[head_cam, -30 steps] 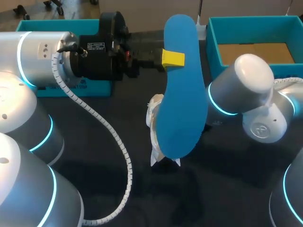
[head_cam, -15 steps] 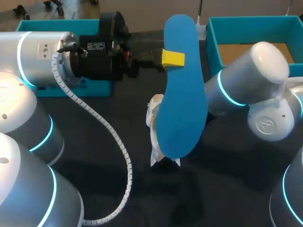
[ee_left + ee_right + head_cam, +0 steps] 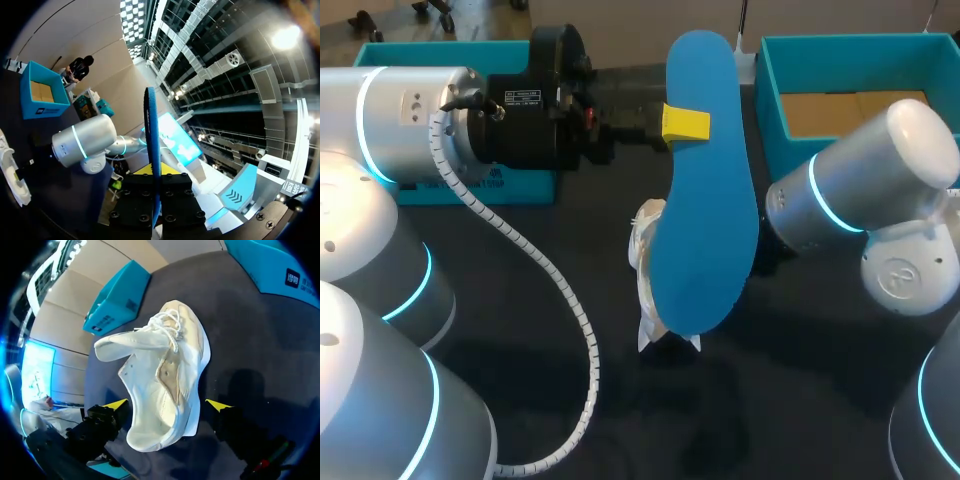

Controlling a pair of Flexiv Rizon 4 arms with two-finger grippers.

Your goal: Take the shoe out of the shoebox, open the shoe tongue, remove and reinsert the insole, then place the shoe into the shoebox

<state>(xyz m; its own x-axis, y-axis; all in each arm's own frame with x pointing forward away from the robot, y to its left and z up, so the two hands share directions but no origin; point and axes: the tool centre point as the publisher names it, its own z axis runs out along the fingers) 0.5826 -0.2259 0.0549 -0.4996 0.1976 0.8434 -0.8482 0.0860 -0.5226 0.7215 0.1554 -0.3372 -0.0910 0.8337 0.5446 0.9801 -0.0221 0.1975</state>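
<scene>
- Shoe [image 3: 167, 372]: a white lace-up sneaker standing on the dark table [image 3: 520, 300] at the centre of the head view, outside the box, its tongue folded well out from the opening.
- Insole [image 3: 705, 200]: blue, held upright in the air above the shoe, hiding most of it in the head view (only the shoe's left edge shows there).
- Left gripper [image 3: 152, 170]: clamped on the insole, which rises edge-on from between its fingers. One yellow fingertip [image 3: 685, 123] presses on the insole's face, upper centre of the head view.
- Right gripper [image 3: 166, 405]: fingers spread wide, empty, hovering over the shoe's heel end, with the shoe ahead of it.
- Shoebox [image 3: 770, 90]: teal, open, brown inside, upper right of the head view, behind the right arm [image 3: 860, 190].
- Second teal box [image 3: 470, 190]: upper left, partly behind the left arm [image 3: 410, 120].
</scene>
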